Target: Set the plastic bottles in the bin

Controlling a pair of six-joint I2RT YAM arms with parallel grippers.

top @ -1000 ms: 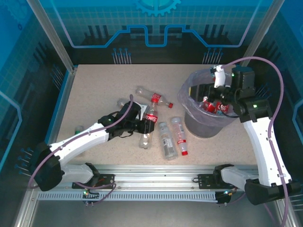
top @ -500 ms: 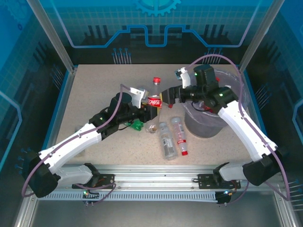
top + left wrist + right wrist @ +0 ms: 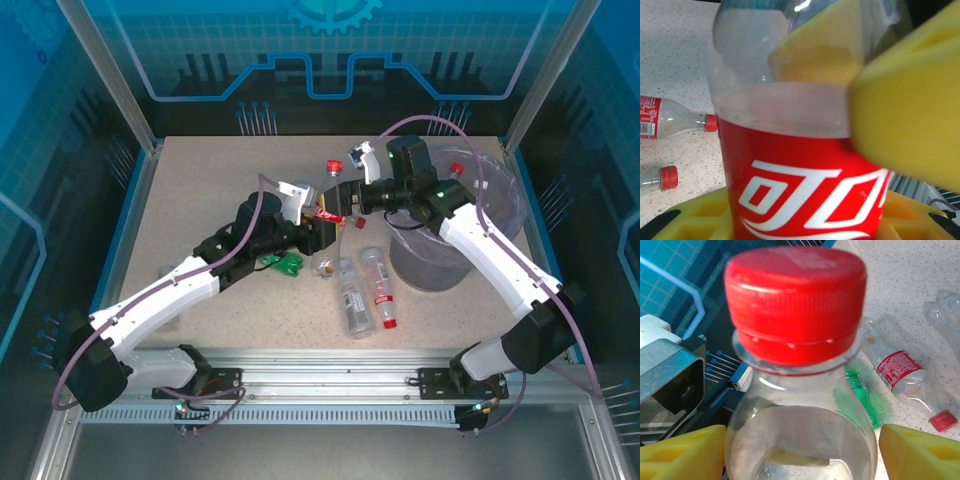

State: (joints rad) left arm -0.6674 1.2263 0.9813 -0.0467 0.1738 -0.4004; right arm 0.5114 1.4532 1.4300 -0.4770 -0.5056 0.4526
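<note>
Stretched from 7 o'clock of the top view toward the middle of the speckled beige table (image 3: 190, 190): the left gripper (image 3: 318, 230), closed tight on a clear plastic bottle with red label and red cap (image 3: 326, 212). In the left wrist view, yellow pads (image 3: 910, 110) pressed on the wall of this bottle, one at 3 o'clock and one below at 6 o'clock, the red label with white letters between them. Cap end toward 12 o'clock in the top view; whether the base touches the table, not possible to tell. Just at 7 o'clock of the left gripper, flat on the table, a small green plastic bottle (image 3: 283, 263).

At 1 o'clock of the red label, the right gripper (image 3: 345, 195), open, its yellow fingers (image 3: 685, 455) on both sides of the neck of the same bottle, below the red cap. Right finger clearly apart from the plastic; left finger just beside it, contact not possible to tell.

At 5 o'clock of the held bottle, lying side by side on the table: a plain clear bottle (image 3: 352, 295) and a clear red-labelled bottle (image 3: 379, 283) with its red cap toward 6 o'clock.

Just beside these at 3 o'clock, standing under the right arm (image 3: 500, 270): the round dark grey bin lined with a crinkly translucent lavender bag (image 3: 430, 265). Within the bag's rim, at 12 o'clock, one more red cap (image 3: 456, 168). Held bottle outside the bin, at 9 o'clock of it.
</note>
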